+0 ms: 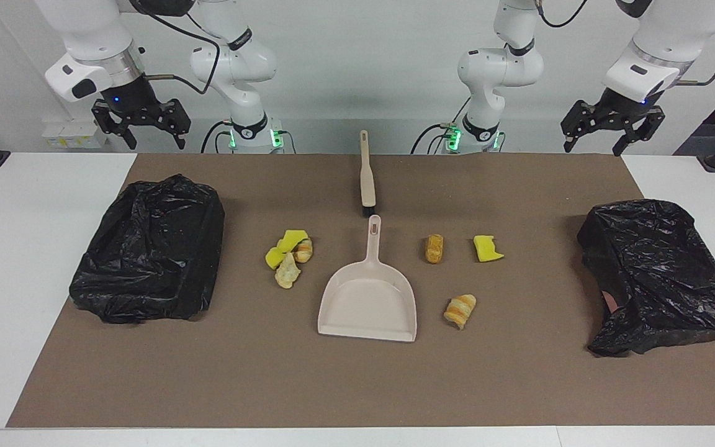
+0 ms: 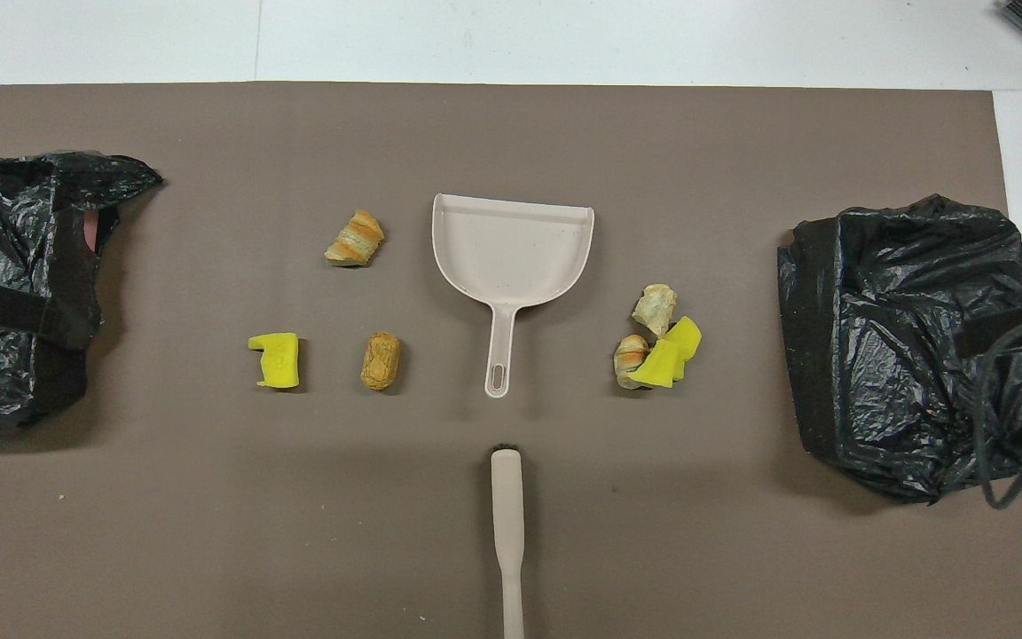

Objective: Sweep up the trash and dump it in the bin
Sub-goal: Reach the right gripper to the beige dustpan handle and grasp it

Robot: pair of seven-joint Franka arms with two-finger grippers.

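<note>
Spongy yellow chunks and flaky pastries, the trash (image 1: 291, 254), flank a smooth plastic dustpan (image 1: 368, 302). Only the facing view shows left gripper (image 1: 599, 141) and right gripper (image 1: 141, 133), fingers wide, holding nothing.

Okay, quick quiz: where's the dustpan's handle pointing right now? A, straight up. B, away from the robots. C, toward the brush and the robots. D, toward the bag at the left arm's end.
C: the dustpan lies flat with its handle toward the brush, which lies nearer to the robots.
</note>
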